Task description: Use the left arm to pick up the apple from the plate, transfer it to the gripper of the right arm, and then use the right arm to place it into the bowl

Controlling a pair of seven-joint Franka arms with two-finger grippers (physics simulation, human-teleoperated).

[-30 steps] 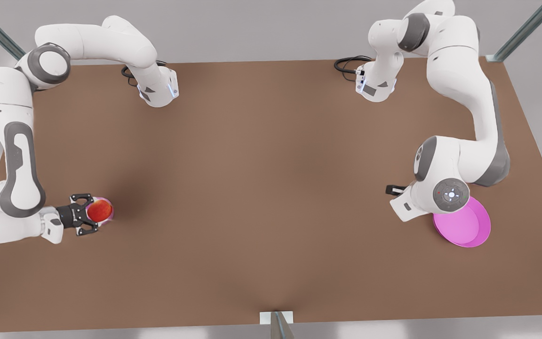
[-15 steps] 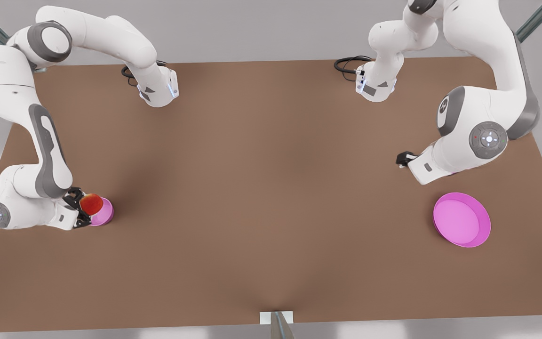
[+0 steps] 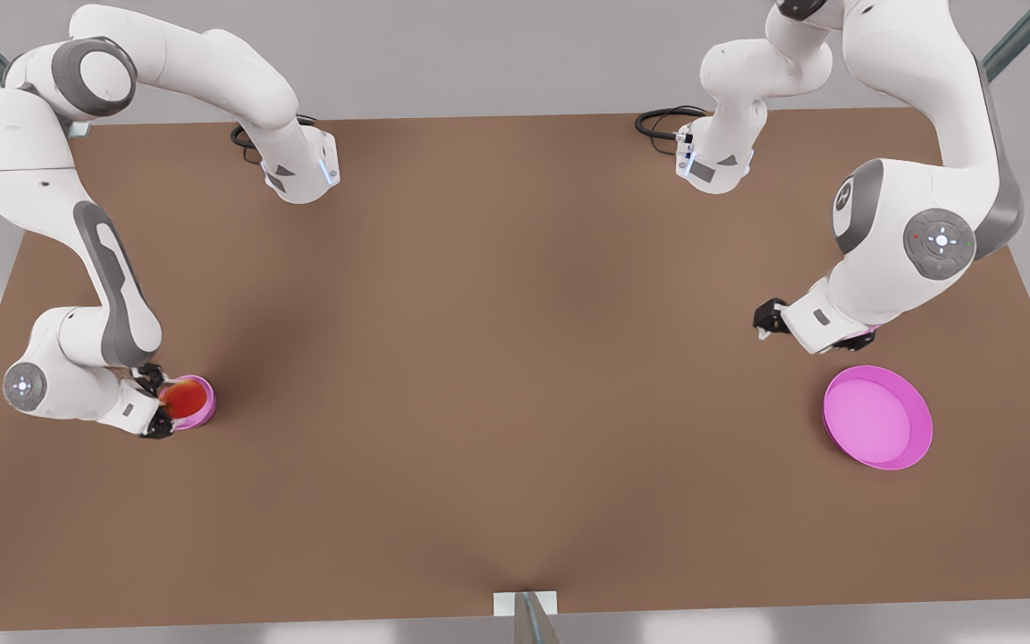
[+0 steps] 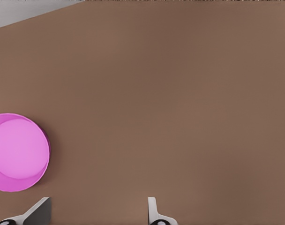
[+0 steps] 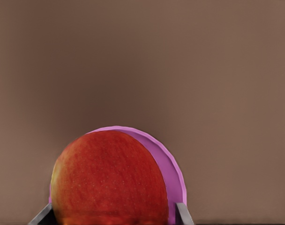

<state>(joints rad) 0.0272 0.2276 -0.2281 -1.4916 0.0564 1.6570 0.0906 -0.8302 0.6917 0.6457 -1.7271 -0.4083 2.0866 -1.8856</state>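
The red apple point(image 3: 182, 400) sits low inside the small pink bowl point(image 3: 204, 401) at the front view's left. My right gripper point(image 3: 157, 402) is open around the apple, its black fingers on either side of it. In the right wrist view the apple point(image 5: 109, 178) hides most of the bowl point(image 5: 173, 173), and the right gripper point(image 5: 112, 215) stands open at the apple's sides. The wide pink plate point(image 3: 877, 416) lies bare at the front view's right. My left gripper point(image 3: 770, 317) hovers open behind and to the left of it. The left wrist view shows the plate point(image 4: 18, 152) beside the left gripper point(image 4: 96, 213).
Both arm bases point(image 3: 300, 174) point(image 3: 712, 165) stand at the brown table's far edge with black cables beside them. A metal post point(image 3: 528, 617) stands at the near edge. Brown tabletop point(image 3: 515, 358) stretches between bowl and plate.
My right gripper swung over the bowl and lowered the apple into it. My left arm rose off the plate, then settled slightly back toward it, leaving the plate uncovered.
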